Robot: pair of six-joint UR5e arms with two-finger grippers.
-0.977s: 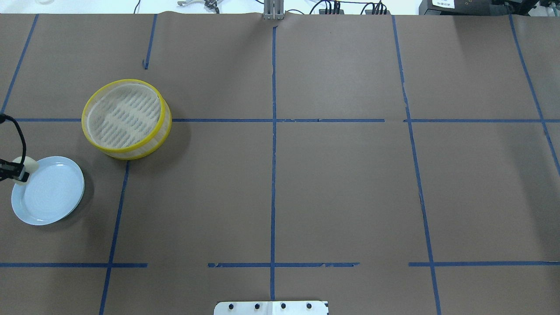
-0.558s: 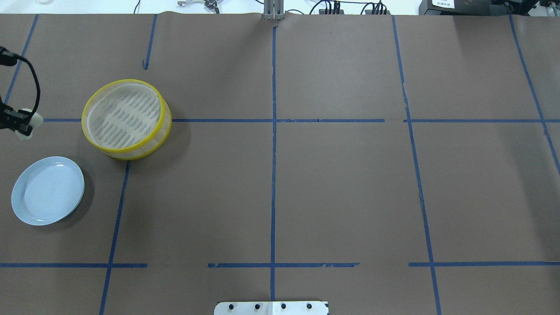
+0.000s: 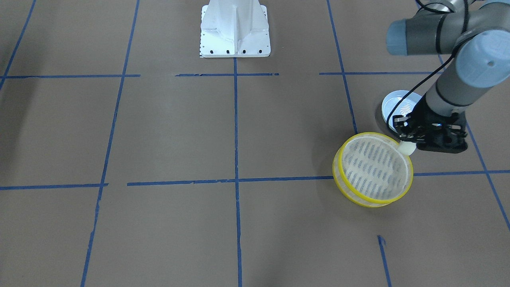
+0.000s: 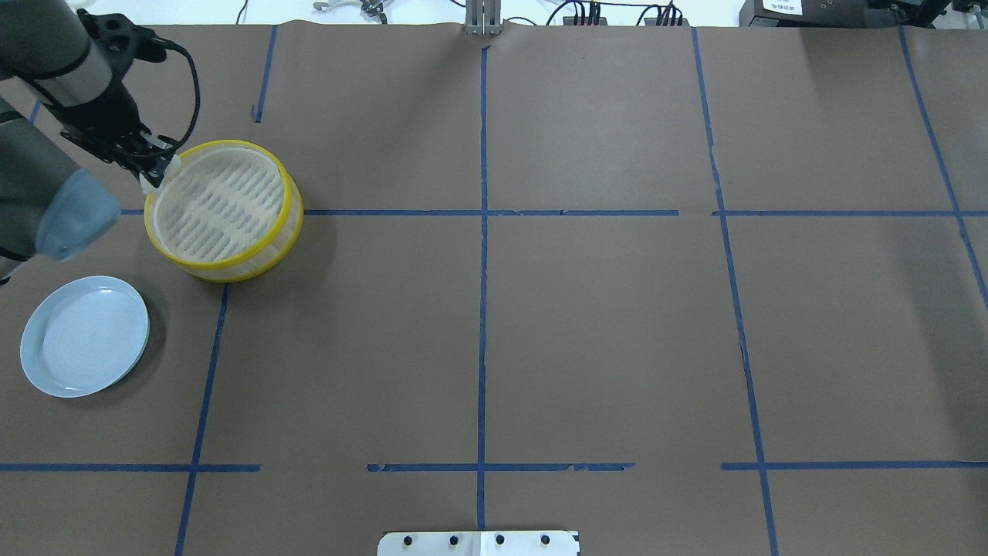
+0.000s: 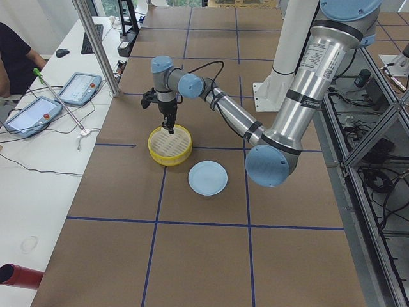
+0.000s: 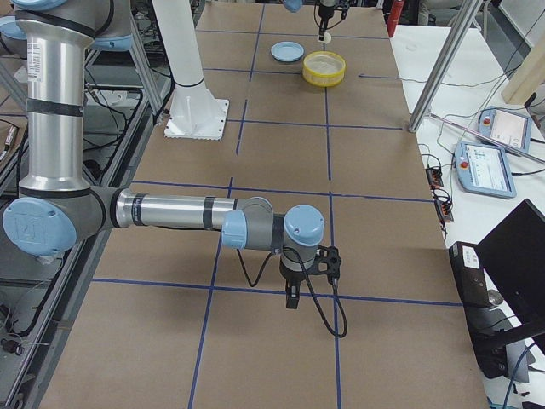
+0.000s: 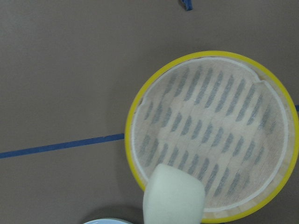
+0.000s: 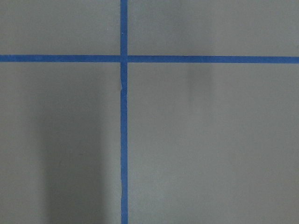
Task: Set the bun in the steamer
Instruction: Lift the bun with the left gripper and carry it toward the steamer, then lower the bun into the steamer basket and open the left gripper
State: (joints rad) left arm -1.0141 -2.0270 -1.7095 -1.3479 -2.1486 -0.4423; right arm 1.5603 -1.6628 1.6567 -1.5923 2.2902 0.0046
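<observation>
The steamer [image 4: 294, 207] is a round basket with yellow rims and a slatted bottom, on the table's left side. It also shows in the front view [image 3: 373, 201] and the left wrist view [image 7: 130, 116], and it holds nothing. My left gripper [image 4: 158, 167] is shut on the bun [image 3: 407, 148], a small cream-white chunk, and holds it above the steamer's left rim. In the left wrist view the bun [image 7: 174, 198] overlaps the rim's inner edge. My right gripper [image 6: 292, 298] is far off over bare table; it is open.
A light-blue ridged plate [image 4: 85, 336] lies near the steamer, toward the robot, with nothing on it. The robot's white base [image 3: 235, 28] stands at mid table edge. Blue tape lines cross the brown table cover.
My left gripper, with the bun in it, has moved from the plate's edge away from the robot, then right to the steamer's left rim. The plate and steamer have not moved.
</observation>
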